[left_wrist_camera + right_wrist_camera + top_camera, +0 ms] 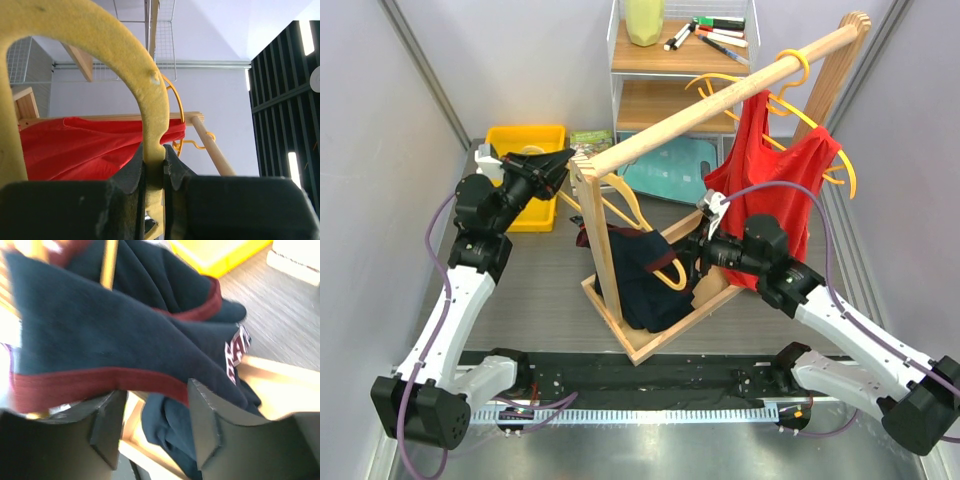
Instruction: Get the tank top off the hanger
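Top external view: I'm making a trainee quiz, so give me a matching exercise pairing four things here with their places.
Things:
1 red top
2 navy top
3 markers
4 yellow bin

Places:
a top shelf
b hanging from the wooden rail
c down in the rack base
d on the table, far left

Pairs: 1-b, 2-c, 3-a, 4-d

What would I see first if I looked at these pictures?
A bright red top hanging from the wooden rail on the right. In the middle, a dark blue tank top sags from a yellow hanger, which the left tool pinches tight while the right tool stands open right at the cloth.
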### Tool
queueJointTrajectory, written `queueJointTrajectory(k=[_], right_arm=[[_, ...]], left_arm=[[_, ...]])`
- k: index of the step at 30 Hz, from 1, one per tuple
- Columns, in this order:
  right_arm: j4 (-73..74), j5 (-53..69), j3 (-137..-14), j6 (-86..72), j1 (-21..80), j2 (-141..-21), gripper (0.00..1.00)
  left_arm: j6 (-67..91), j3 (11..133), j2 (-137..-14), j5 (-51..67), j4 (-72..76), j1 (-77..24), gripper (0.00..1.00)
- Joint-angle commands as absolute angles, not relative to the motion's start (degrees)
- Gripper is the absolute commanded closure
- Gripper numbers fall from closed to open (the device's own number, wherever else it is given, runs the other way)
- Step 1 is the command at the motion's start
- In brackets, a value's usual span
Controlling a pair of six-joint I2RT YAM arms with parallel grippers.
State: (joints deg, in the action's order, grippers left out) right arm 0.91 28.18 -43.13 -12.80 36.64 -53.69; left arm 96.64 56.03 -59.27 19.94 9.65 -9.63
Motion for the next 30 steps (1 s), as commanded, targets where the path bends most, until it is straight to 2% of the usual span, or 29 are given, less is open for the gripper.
queueJointTrajectory(k=[1, 3, 4, 5, 9, 14, 23, 30], right_arm=[[-7.9, 29.6, -44.7, -15.6, 36.7, -53.7, 0.64], [-4.3, 25.5, -46.1, -16.4, 36.7, -53.6, 0.82], [-2.7, 24.0, -46.2, -16.8, 36.8, -53.2, 0.94], [-1.3, 21.7, -45.4, -17.5, 36.7, -52.4, 0.99], [-1.0, 14.6, -41.1, -23.5, 36.7, -46.8, 0.99], [4.1, 12.0, -37.9, -28.9, 36.7, -39.9, 0.99], [7.6, 13.0, -34.0, -29.6, 36.7, -33.4, 0.99], [7.6, 11.4, -33.5, -32.0, 36.7, -39.8, 0.99]], left_arm=[[97.4, 57.7, -59.4, 21.4, 14.1, -9.3, 1.00], [96.9, 57.7, -59.6, 20.7, 14.2, -9.2, 1.00], [94.9, 57.9, -59.6, 20.0, 13.3, -9.3, 1.00], [93.0, 59.1, -59.7, 19.3, 12.1, -9.3, 1.00], [84.9, 61.7, -59.2, 13.7, 7.1, -9.2, 1.00], [79.8, 62.0, -56.5, 5.1, 5.0, -9.2, 1.00], [83.7, 64.6, -59.2, 4.7, 8.8, -9.2, 1.00], [87.0, 63.8, -57.4, 3.5, 10.3, -9.2, 1.00]])
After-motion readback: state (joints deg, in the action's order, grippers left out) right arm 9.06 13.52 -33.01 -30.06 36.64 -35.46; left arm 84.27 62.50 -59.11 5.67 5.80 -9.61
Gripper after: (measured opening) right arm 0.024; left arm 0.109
